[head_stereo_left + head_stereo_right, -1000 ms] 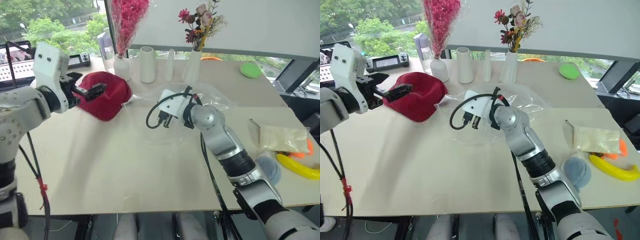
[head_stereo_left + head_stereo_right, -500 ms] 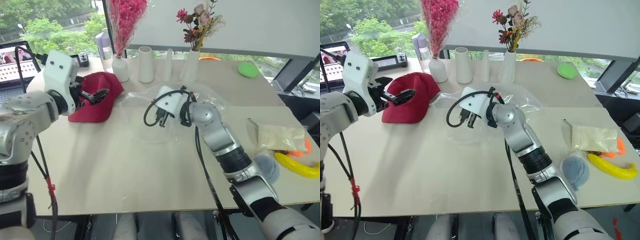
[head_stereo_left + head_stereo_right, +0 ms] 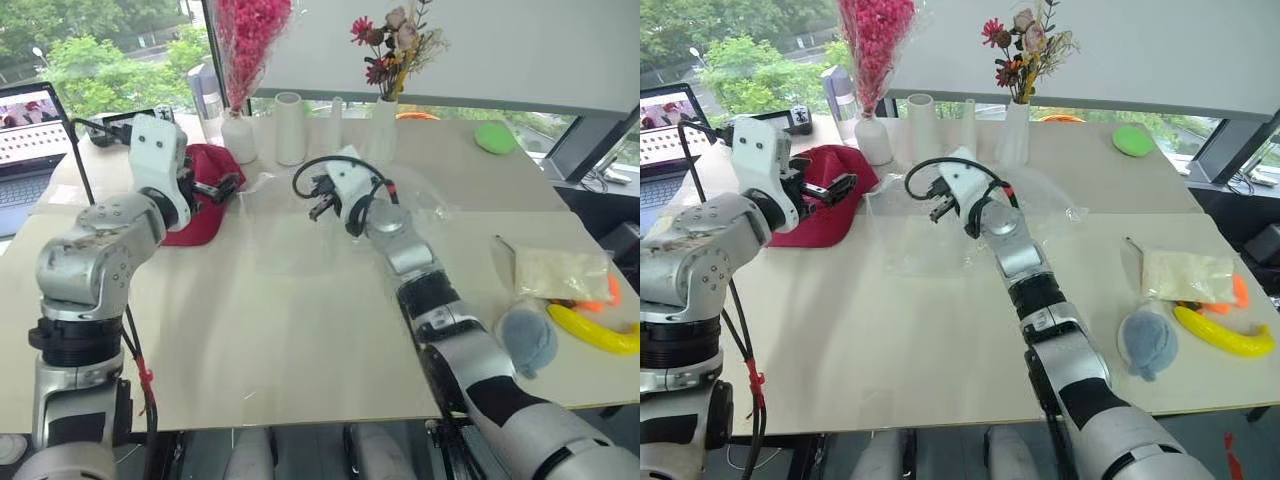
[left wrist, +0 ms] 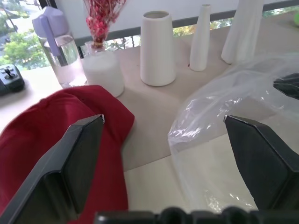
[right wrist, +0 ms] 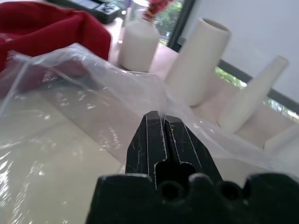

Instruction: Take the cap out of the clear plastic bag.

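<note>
The cap [image 3: 196, 190] is lying outside the clear plastic bag [image 3: 940, 225], on the surface [image 3: 300, 340] near its far left corner, just in front of a small white vase [image 3: 240, 135]; the bag is spread flat beside it toward the middle of the far edge; the extraction itself is therefore judged done, and the step in hand is being read as the letting-go and tidying stage. The left pincer [image 4: 163, 154] is being held wide, with nothing between its fingers; one finger [image 4: 77, 154] is being seen against the cap's red cloth and the other over the bag's crinkled mouth, though contact with either cannot be told. The right pincer [image 5: 163, 135] is being kept fully closed on a fold of the bag's thin film, near the bag's far side. For the next move, the film is judged to need releasing and both arms drawing back clear of the vases [image 3: 292, 128] along the far edge; a snagged fold could drag the bag along.

Against the earlier frames, the cap is still resting on the surface by the left pincer; the left pincer is still being held open, and the right pincer has been carried further toward the far edge, the film still pinched.
</note>
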Tool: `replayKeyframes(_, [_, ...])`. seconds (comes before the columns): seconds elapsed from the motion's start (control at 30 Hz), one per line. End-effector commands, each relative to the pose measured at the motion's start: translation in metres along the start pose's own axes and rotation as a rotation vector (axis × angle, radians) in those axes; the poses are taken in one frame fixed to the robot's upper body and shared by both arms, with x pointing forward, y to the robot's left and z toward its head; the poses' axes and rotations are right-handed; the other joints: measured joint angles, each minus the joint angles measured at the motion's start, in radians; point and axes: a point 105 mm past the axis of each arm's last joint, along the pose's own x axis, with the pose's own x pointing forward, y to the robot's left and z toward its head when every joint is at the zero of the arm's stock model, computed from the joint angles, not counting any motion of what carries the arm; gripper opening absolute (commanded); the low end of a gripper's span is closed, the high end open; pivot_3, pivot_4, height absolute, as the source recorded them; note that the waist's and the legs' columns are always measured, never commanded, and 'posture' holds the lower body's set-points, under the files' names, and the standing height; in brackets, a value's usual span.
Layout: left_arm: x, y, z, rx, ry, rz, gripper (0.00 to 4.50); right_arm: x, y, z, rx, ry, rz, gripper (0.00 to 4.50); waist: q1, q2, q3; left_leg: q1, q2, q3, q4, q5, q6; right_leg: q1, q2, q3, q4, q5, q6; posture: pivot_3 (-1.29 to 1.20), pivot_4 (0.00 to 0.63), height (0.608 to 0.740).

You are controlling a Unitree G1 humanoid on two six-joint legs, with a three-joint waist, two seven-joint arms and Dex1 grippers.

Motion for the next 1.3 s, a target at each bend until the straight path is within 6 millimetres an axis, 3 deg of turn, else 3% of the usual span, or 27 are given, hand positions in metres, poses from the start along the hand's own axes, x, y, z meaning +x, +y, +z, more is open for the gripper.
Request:
replayKeyframes(0.03, [0.000, -0.010, 0.012, 0.024, -0.048, -0.010, 4.50, 0.002, -0.008, 0.022, 0.247, -0.136, -0.027, 0.65, 0.000, 0.000, 0.000, 0.000, 0.000, 0.000, 0.000, 0.000, 0.000, 0.000, 0.000, 0.000, 0.000, 0.000, 0.000, 0.00, 0.150, 0.740])
replayKeyframes(0.2, [0.004, -0.013, 0.011, 0.016, -0.047, -0.019, 4.50, -0.007, -0.005, 0.052, 0.583, -0.307, 0.054, 2.39, -0.003, 0.000, 0.000, 0.000, 0.000, -0.001, 0.000, 0.000, 0.000, 0.000, 0.000, 0.000, 0.000, 0.000, 0.000, 0.00, 0.150, 0.740])
replayKeyframes(0.4, [0.008, -0.002, 0.016, 0.033, -0.067, 0.014, 4.50, -0.042, -0.014, 0.096, 0.814, -0.464, 0.148, 4.44, 0.003, 0.000, 0.000, 0.000, 0.000, -0.002, 0.000, 0.000, 0.000, 0.000, 0.000, -0.001, 0.001, 0.000, 0.000, 0.00, 0.150, 0.740])
replayKeyframes(0.53, [0.006, 0.017, 0.026, 0.010, -0.186, 0.079, 4.50, -0.070, -0.017, 0.110, 0.772, -0.473, 0.200, 4.47, 0.004, 0.000, 0.000, 0.000, 0.000, -0.002, 0.000, 0.000, 0.000, 0.000, 0.000, -0.001, 0.001, 0.000, 0.000, 0.00, 0.150, 0.740])
replayKeyframes(0.67, [-0.013, 0.042, -0.021, 0.011, -0.223, 0.184, 4.50, -0.095, -0.054, 0.069, 0.409, -0.343, -0.059, 4.47, 0.001, 0.003, -0.002, 0.001, 0.000, 0.000, -0.001, 0.000, 0.000, 0.001, -0.001, -0.001, -0.001, 0.000, 0.000, 0.00, 0.150, 0.740])
replayKeyframes(0.77, [-0.027, 0.056, -0.041, 0.016, -0.272, 0.308, 4.50, -0.109, -0.074, 0.046, 0.274, -0.278, -0.207, 4.47, 0.004, 0.004, -0.002, 0.001, 0.000, 0.001, -0.002, 0.000, 0.001, 0.001, -0.001, -0.001, 0.000, 0.000, 0.000, 0.00, 0.150, 0.740])
replayKeyframes(0.87, [-0.035, 0.047, -0.062, 0.047, -0.288, 0.347, 4.50, -0.127, -0.085, 0.016, 0.228, -0.219, -0.344, 4.47, 0.005, 0.003, -0.002, 0.000, 0.000, 0.001, -0.001, 0.000, 0.001, 0.000, -0.001, 0.000, 0.000, 0.000, -0.001, 0.00, 0.150, 0.740])
replayKeyframes(1.0, [-0.035, 0.023, -0.080, 0.063, -0.295, 0.329, 4.50, -0.146, -0.068, -0.027, 0.198, -0.120, -0.420, 4.47, 0.011, 0.003, -0.002, 0.001, -0.001, 0.001, 0.000, 0.000, 0.001, 0.002, -0.001, 0.000, 0.000, 0.000, 0.000, 0.00, 0.150, 0.740])
replayKeyframes(1.13, [-0.040, -0.010, -0.114, 0.072, -0.244, 0.237, 4.50, -0.174, -0.041, -0.084, 0.107, 0.011, -0.448, 4.47, 0.013, 0.003, -0.003, 0.002, -0.001, 0.001, 0.001, 0.000, 0.001, 0.003, -0.001, 0.000, -0.001, 0.000, 0.000, 0.00, 0.150, 0.740])
replayKeyframes(1.3, [-0.050, -0.010, -0.151, 0.081, -0.139, 0.263, 4.50, -0.189, -0.023, -0.113, 0.079, 0.063, -0.428, 4.47, 0.001, 0.003, -0.003, 0.004, 0.000, 0.001, 0.001, 0.000, 0.000, 0.003, -0.001, 0.000, -0.001, 0.000, 0.000, 0.00, 0.150, 0.740])
